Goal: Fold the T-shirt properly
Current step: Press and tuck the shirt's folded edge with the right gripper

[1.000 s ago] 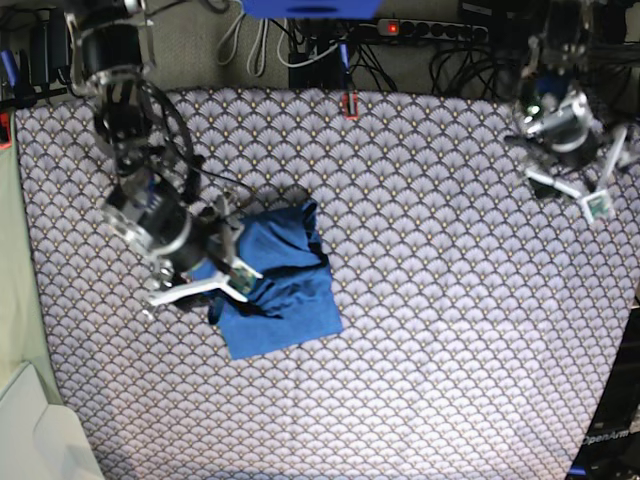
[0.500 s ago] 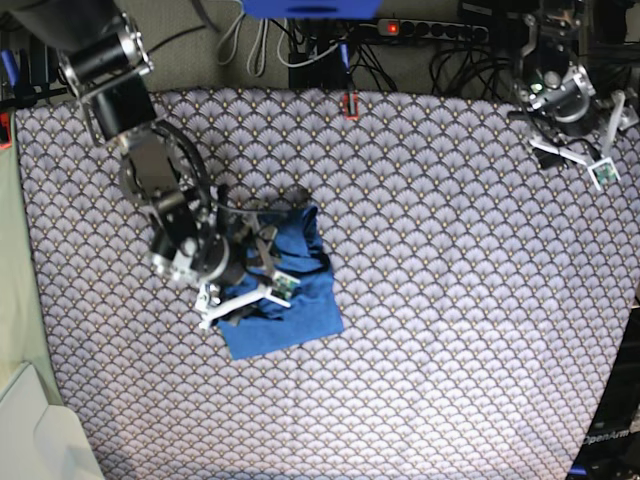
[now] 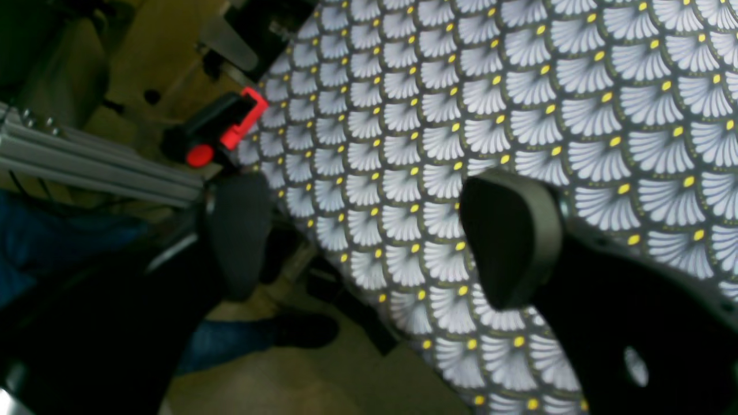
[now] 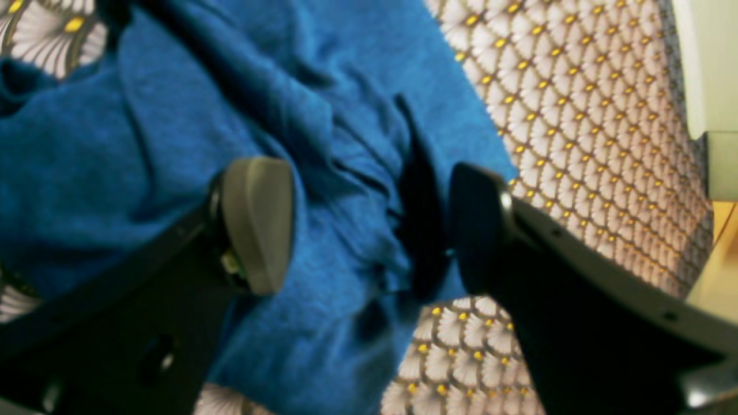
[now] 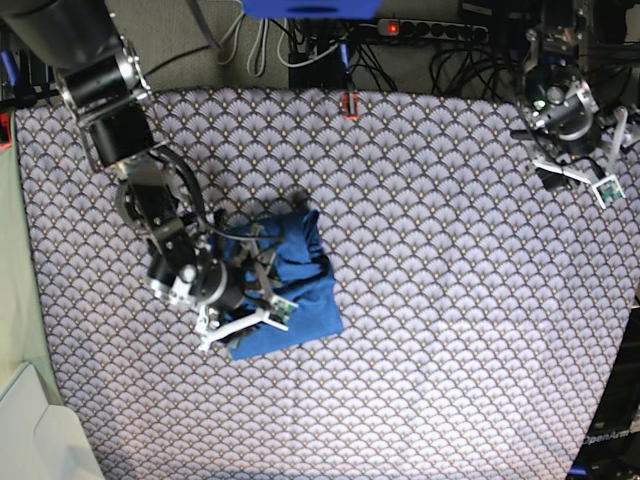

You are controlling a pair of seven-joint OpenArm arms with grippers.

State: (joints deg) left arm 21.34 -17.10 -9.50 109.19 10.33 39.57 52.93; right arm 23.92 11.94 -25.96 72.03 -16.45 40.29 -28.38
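The T-shirt (image 5: 290, 285) lies folded into a small blue bundle left of the table's middle; its creased fabric (image 4: 173, 144) fills the right wrist view. My right gripper (image 5: 255, 318) hovers over the bundle's front left part. It is open, and its fingers (image 4: 256, 225) straddle a fold with the cloth lying loose beneath. My left gripper (image 5: 580, 182) is far off at the back right corner. In its own view the left gripper (image 3: 375, 236) is open and empty over the table's edge.
A patterned cloth (image 5: 450, 300) covers the table. A red clamp (image 5: 348, 104) sits on the back edge, and another red clamp (image 3: 228, 129) shows beside the left gripper. Cables and a power strip (image 5: 430, 30) lie behind. A pale box (image 5: 25, 425) stands at the front left.
My right gripper slid right and forward onto the T-shirt, and its jaws spread wider. The left gripper shifted a little near the back right corner, still open.
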